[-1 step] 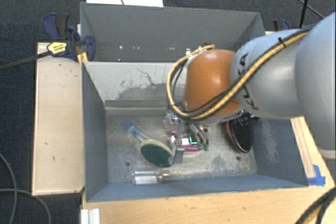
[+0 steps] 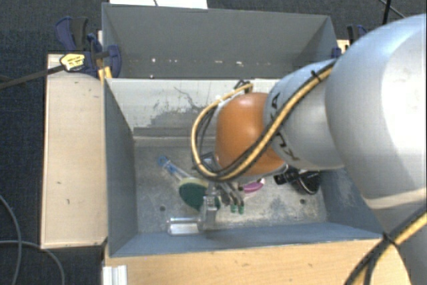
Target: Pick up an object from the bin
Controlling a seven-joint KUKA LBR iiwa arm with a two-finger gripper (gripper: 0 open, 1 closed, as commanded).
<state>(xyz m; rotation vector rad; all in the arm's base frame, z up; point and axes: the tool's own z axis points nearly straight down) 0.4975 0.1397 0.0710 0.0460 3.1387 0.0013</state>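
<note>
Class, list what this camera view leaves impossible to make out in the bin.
In the camera view:
the pink thing: mostly under the orange wrist cover.
the black thing: partly behind the arm.
the clear thing at the near wall: too small to name.

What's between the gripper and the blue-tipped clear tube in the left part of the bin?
In the camera view, a dark green round thing lies on the bin floor between the gripper and the blue-tipped tube, closer to the gripper.
</note>
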